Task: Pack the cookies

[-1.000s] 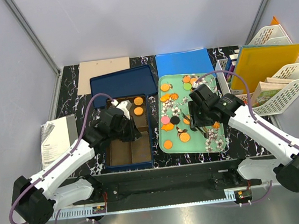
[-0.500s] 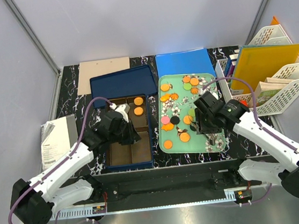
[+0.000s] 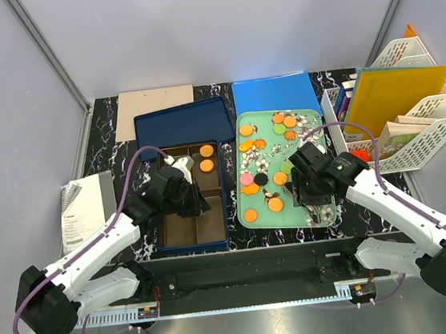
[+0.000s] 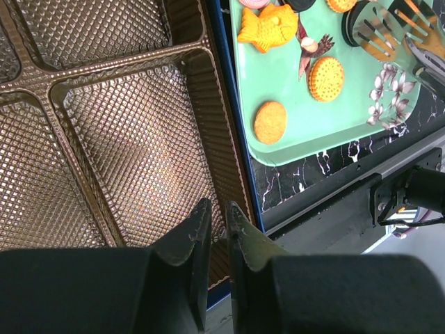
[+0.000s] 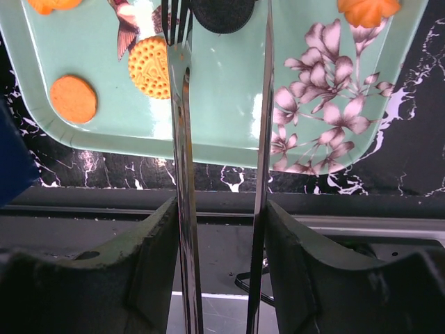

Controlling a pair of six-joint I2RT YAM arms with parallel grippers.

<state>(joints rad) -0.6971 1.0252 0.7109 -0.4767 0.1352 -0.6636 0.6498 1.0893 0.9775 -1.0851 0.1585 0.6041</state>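
Observation:
Several round cookies, mostly orange [image 3: 250,215], with a pink [image 3: 247,179] and a black one [image 3: 261,179], lie on the mint-green tray [image 3: 263,220]. Two orange cookies [image 3: 207,157] sit in the far right compartment of the blue box [image 3: 193,245]. My left gripper [image 3: 201,205] [image 4: 215,209] hovers over the box's empty near right compartment [image 4: 139,146], jaws almost together with nothing between them. My right gripper [image 3: 300,188] [image 5: 221,209] is half open, with metal tongs [image 5: 182,139] between its jaws. The tong tips reach a black cookie [image 5: 222,14], next to a ridged orange cookie [image 5: 149,66].
The box's blue lid [image 3: 182,123] lies behind it. A tan card [image 3: 154,110] and a blue folder [image 3: 273,94] lie at the back. White file racks with a yellow folder [image 3: 409,105] stand at the right. A booklet [image 3: 83,211] lies at the left.
The right arm has drawn back toward the near end of the tray with the tongs, whose arms have spread a little. The left gripper has shifted slightly nearer over the box.

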